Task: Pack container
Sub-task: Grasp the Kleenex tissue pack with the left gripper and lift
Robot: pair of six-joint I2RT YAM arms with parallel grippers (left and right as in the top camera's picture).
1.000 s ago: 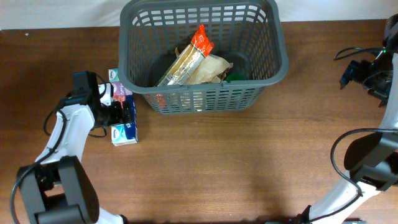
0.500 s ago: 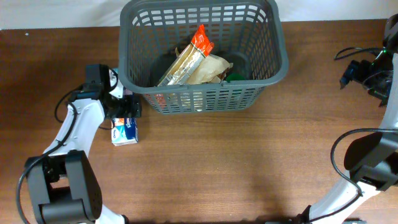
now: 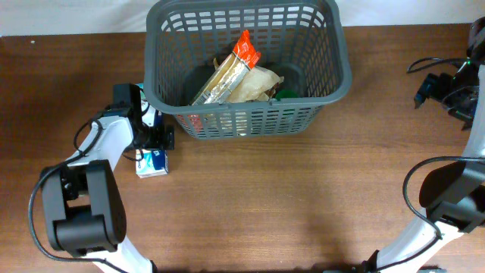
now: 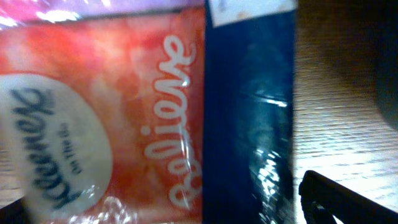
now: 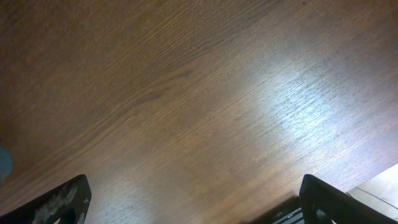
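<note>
left gripper [image 3: 155, 137] released over tissue pack [image 4: 124, 112], Kleenex lettering wrist-view only, right gripper [image 5: 198, 205] released

Super close-up here: a pink-red Kleenex tissue pack [image 4: 124, 124] fills the left half of the frame, with a white oval "Kleenex On The Go" label at the left edge and white cursive lettering running up the middle. Touching it on the right is a shiny dark blue pack [image 4: 249, 124], with a little white patch at its top. Right of that it's just wooden table [image 4: 336, 112] with some glare, and a black gripper finger [image 4: 348, 202] pokes in at the lower right corner.
</note>
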